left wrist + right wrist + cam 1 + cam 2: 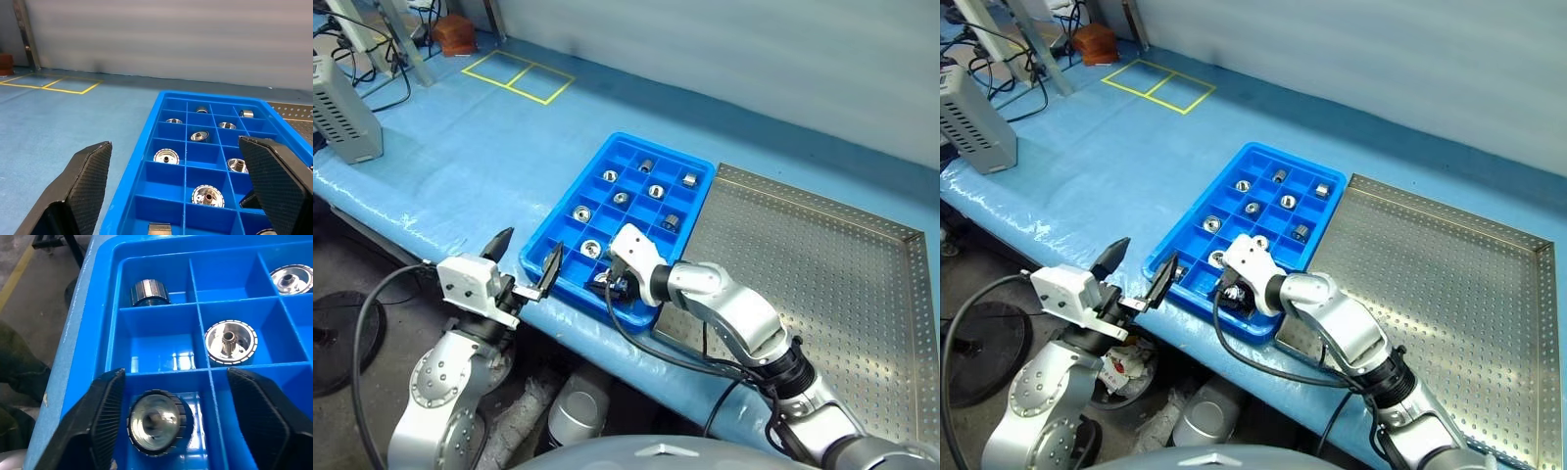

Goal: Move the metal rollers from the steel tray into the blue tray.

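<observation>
Metal: the rollers (156,422) look hard, smooth and rather heavy; I judge they can slip, so hold one across its ribbed outer wall
Look: shiny silver short rings with a hollow centre
Place: in squares of the blue tray (570,201), centre of the left eye view; steel tray (862,294) at right looks bare
Right gripper (178,423): jaws spread around one roller, not pinching
Left gripper (524,262): jaws spread, holding nothing
</observation>
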{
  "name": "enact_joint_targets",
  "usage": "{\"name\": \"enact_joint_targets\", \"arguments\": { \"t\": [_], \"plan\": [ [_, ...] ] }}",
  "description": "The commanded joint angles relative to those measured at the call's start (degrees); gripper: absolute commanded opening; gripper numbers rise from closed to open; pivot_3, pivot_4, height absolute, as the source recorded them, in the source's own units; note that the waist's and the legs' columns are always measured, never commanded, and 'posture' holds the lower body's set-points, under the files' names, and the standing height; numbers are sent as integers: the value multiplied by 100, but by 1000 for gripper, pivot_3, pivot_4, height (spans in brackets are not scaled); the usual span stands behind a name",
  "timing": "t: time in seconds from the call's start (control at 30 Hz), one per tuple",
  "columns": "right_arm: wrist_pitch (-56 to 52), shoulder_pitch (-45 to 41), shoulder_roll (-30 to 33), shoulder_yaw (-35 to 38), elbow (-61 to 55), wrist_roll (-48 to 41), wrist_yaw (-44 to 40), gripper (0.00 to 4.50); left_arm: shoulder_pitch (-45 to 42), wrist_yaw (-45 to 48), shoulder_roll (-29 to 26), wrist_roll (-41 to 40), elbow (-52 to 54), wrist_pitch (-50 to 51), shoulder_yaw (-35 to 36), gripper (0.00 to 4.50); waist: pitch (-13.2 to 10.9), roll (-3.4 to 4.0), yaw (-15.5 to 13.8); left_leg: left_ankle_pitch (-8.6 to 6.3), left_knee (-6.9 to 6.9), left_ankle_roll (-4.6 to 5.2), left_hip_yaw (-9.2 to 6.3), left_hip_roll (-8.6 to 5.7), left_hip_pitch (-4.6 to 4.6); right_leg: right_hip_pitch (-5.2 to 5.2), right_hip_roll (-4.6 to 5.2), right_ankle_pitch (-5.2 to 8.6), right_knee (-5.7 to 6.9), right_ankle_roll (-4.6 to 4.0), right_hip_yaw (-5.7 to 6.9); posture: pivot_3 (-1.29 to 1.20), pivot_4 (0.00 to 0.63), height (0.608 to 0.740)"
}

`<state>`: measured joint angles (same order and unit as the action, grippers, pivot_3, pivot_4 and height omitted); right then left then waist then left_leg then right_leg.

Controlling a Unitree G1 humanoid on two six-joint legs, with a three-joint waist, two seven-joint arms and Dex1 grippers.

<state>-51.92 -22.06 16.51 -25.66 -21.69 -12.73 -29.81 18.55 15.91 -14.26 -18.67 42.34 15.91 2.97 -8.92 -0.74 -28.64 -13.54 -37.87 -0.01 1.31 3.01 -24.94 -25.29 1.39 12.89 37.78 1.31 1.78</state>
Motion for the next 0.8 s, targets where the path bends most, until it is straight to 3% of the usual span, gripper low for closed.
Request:
{"name": "enact_joint_targets", "arguments": {
  "t": [0.03, 0.23, 0.4, 0.8],
  "plan": [
    [24, 27, -65, 124, -406, -135, -4, 4251, -137, 111, -88, -60, -16, 22, -32, 4500, 0, 0, 9, 0, 0, 0, 0, 0, -1, 0, 0, 0, 0, 0, 0, 476, 150, 740],
    [171, 397, -191, 864, -924, -203, 435, 4251, -775, 279, -246, 43, -459, 109, -250, 4500, 5, 2, 94, -1, -10, -2, -9, 1, -5, 5, -1, 0, 1, -1, 12, 368, 150, 740],
    [190, 993, -43, 1319, -1453, -174, 723, 4251, -1392, 594, -356, 10, -969, 156, -468, 4500, 9, 4, 391, -1, -24, -2, -9, -2, -1, 15, 3, 1, -4, -2, 11, 256, 150, 740],
    [56, 2091, 67, 2038, -2269, -115, 1445, 4251, -2684, 1270, -345, 131, -2258, -39, -876, 4500, 9, 5, 2027, 1, -24, 3, -36, -6, 38, 74, 0, -3, -6, -1, 8, 80, 150, 740]
  ]
}}
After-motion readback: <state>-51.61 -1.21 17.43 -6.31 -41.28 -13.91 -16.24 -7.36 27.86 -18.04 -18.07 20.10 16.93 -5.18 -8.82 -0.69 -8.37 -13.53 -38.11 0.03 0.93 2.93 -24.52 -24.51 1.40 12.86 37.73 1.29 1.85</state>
